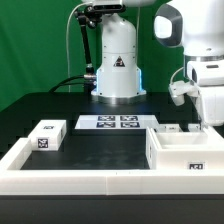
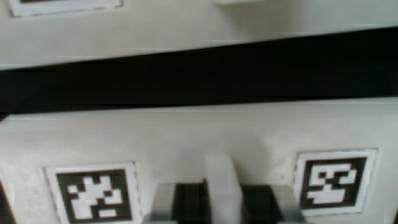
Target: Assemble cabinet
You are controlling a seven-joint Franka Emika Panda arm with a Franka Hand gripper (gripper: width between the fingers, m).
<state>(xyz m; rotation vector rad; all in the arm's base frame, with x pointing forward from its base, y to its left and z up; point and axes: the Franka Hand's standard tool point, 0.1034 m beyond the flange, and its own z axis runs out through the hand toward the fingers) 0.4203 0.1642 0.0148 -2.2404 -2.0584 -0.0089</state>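
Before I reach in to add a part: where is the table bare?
Bare table lies between the block, the marker board, the cabinet and the front wall. The exterior view's right is crowded: the gripper hangs close by the cabinet.

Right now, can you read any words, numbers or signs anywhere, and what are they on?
No words or numbers can be read anywhere.
Warning triangle: a sign on the robot's base; the symbol inside is too small to read.
Square tags: black-and-white patterns, not writing; they also sit on the marker board, the small block and the cabinet.
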